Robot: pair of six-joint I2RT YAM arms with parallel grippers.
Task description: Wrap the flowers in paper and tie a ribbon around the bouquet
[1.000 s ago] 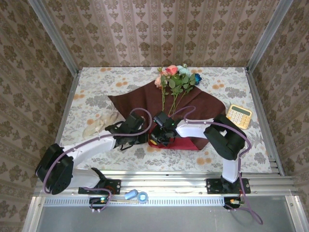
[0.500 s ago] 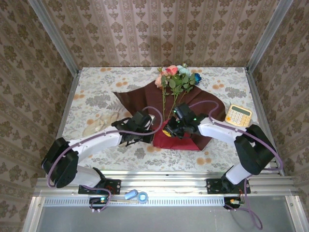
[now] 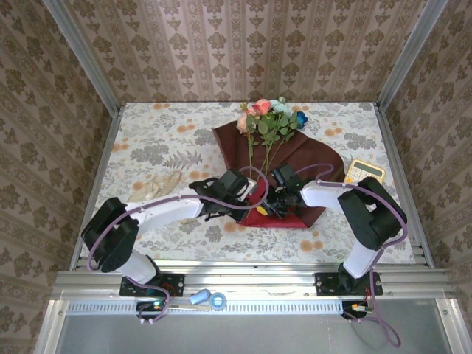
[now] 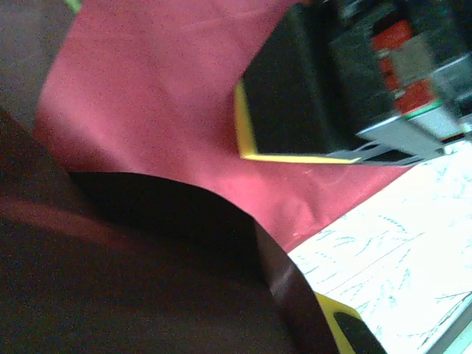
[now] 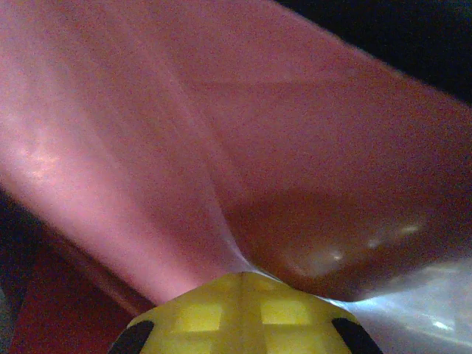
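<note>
Floral tablecloth [image 3: 147, 144] under paper [image 3: 316, 158], damask walls [image 3: 243, 44]

Yellow calculator [image 3: 365, 170] at right, floral tablecloth [image 3: 147, 144], patterned wallpaper [image 3: 236, 51], metal rail [image 3: 251, 283]

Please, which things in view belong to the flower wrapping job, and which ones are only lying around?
For the job: flowers; red paper; cream ribbon.
Just lying about: yellow calculator; two small blue objects on the front rail.
</note>
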